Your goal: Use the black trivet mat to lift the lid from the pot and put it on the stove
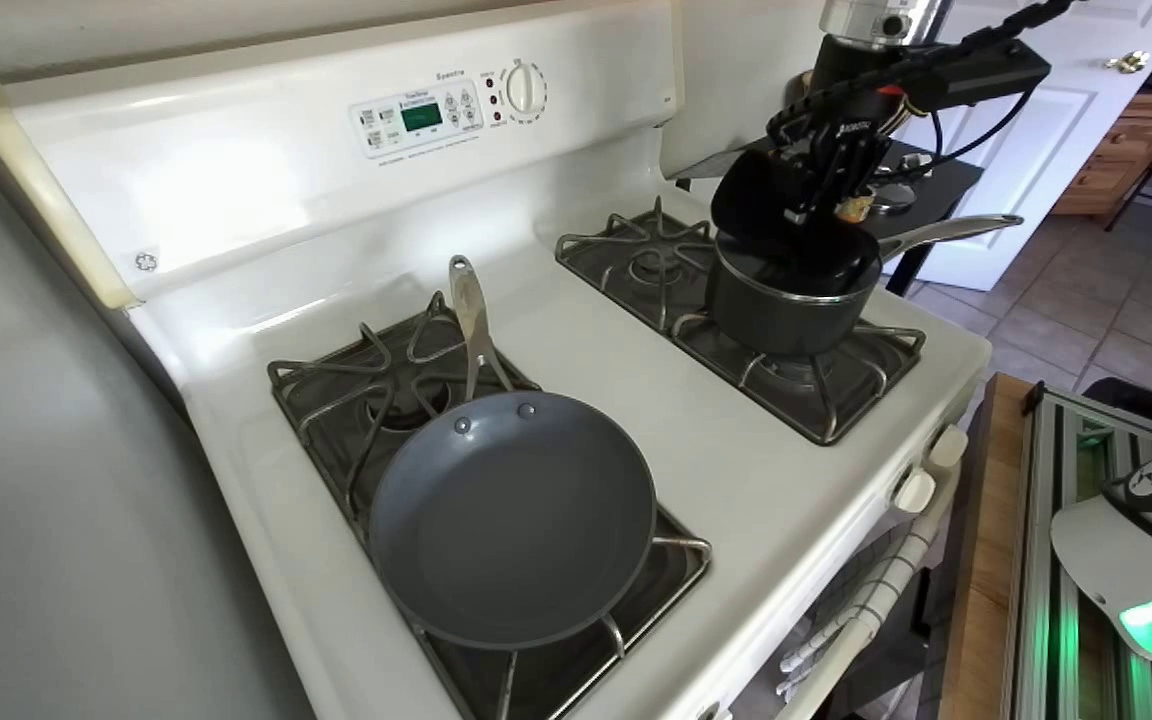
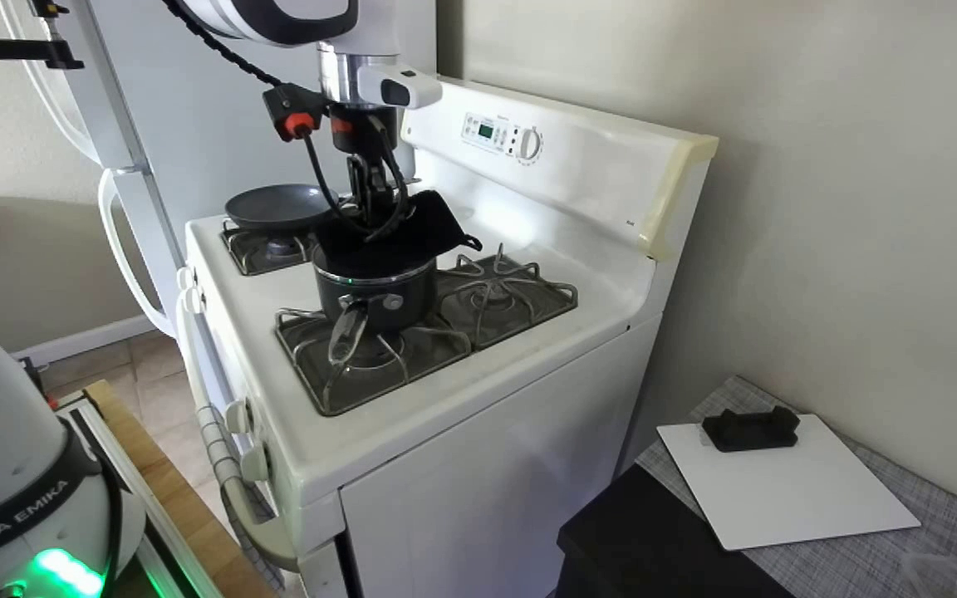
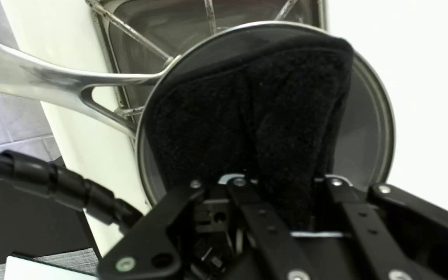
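Pinching the mat (image 3: 247, 124) in my gripper (image 3: 284, 186): it creases up between the fingers (image 3: 265, 221). Tips buried, so I go by that crease and the flap standing up in both exterior views. My pot (image 1: 786, 320) sits near the stove's (image 1: 626, 370) front-right corner, facing the panel (image 1: 423, 117), handle (image 1: 956, 230) toward the right edge. Mat covers the pot's middle; grey strip inside the rim I take for the lid (image 3: 364, 128), seated. Knob hidden, can't tell if it's inside the pinch.

To do this well, I'd make sure of the knob through the mat first, squeeze firmly since it could slip, then raise straight up, slow and level, until the lid is over the rim all round. A sideways tug could drag the pot. Next I'd carry it to the back-right corner, well apart from the frying pan (image 1: 516, 520) by the front-left corner, set it flat on the back grate (image 1: 658, 240), only then release.
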